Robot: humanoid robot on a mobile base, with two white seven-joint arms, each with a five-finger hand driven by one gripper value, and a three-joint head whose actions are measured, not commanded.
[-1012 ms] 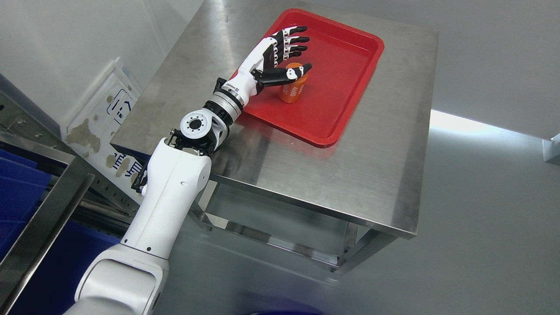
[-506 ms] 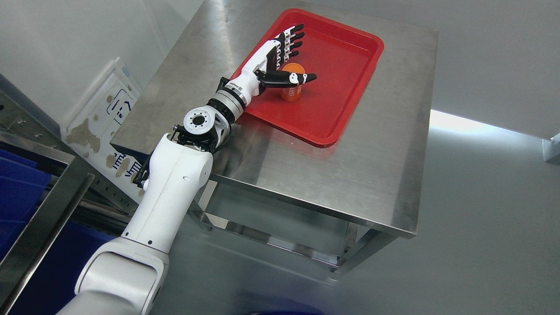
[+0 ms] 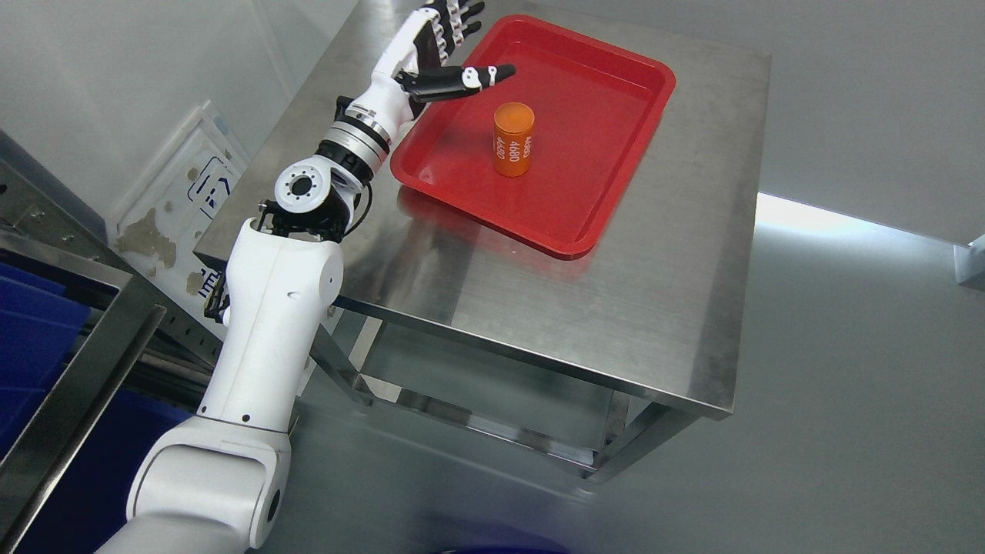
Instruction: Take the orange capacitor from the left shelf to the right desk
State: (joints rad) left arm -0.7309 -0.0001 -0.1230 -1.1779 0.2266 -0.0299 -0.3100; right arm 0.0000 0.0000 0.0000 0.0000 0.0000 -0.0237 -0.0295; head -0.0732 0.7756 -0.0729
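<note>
Cut off at the top edge: the fingertips of the left hand (image 3: 431, 54), fingers (image 3: 481, 75) spread apart and clamped on nothing. Hidden or out of frame: the right arm. Hard to make out: the blue bins (image 3: 31, 338) behind the shelf frame (image 3: 85, 369) at 9 o'clock, partly cropped; also the worn sign (image 3: 192, 200) leaning beside the counter (image 3: 616, 308), its print unreadable.

One orange capacitor (image 3: 513, 139), upright inside one red tray (image 3: 608, 208), white digits down its side. One arm in view, entering from 7 o'clock and reaching toward 12.

Hand at 10 o'clock from the capacitor, well apart, over the tray's left corner. Bare tray floor all around the capacitor. Tray toward the counter's far side; bare steel from 3 to 6 o'clock, up to the near edge and right corner.
</note>
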